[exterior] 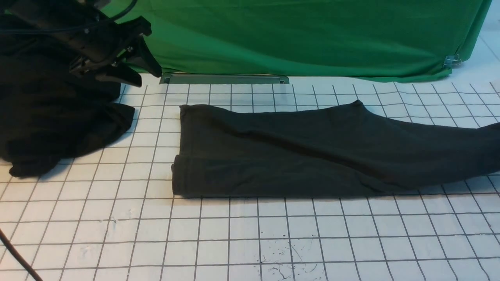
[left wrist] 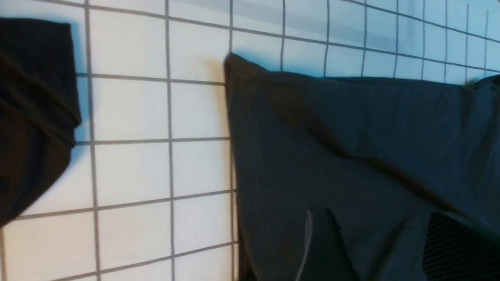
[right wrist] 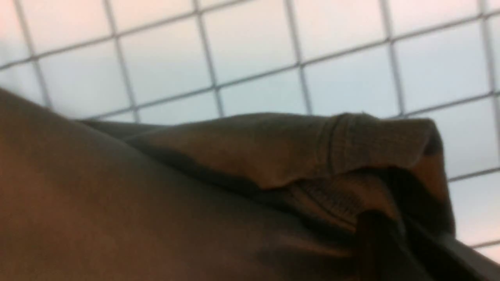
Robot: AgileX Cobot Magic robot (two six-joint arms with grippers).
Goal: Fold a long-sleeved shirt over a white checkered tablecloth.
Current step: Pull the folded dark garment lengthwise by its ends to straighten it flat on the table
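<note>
The long-sleeved shirt, dark charcoal, lies folded into a long band across the white checkered tablecloth. Its right end rises off the cloth toward the frame edge. My left gripper hangs open at the far left, above and apart from the shirt. In the left wrist view the left gripper has nothing between its fingers and the shirt's corner lies ahead. My right gripper is out of the front view. The right wrist view shows it shut on a bunched, ribbed edge of the shirt.
A heap of blacker cloth sits at the far left under my left arm. A green cloth hangs along the back, with a grey metal strip at its foot. A black cable crosses the near left corner.
</note>
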